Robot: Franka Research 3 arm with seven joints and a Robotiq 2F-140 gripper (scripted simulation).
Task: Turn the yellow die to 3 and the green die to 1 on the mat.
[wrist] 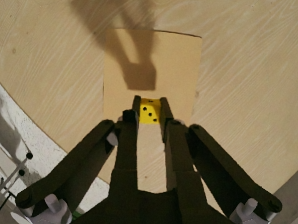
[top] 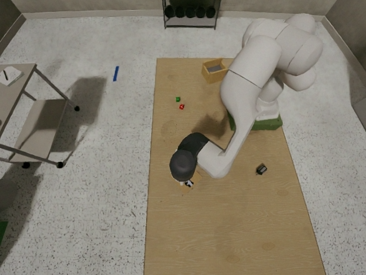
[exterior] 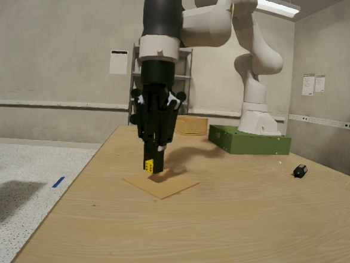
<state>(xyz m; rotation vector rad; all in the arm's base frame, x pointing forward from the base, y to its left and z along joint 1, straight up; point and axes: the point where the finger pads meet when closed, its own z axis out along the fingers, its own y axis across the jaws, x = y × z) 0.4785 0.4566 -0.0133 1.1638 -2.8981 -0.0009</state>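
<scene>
My gripper points down, shut on the yellow die, and holds it in the air over the mat. In the wrist view the die's face towards the camera shows three pips in a diagonal; a sliver of another face shows beyond it. In the exterior view a side face shows six pips. The green die and the red die lie close together on the table, well away from the mat; their top numbers are too small to read. Neither shows in the exterior view.
An open wooden box stands at the table's far end. The green base block carries the arm. A small dark object lies on the table, to the right of the mat in the exterior view.
</scene>
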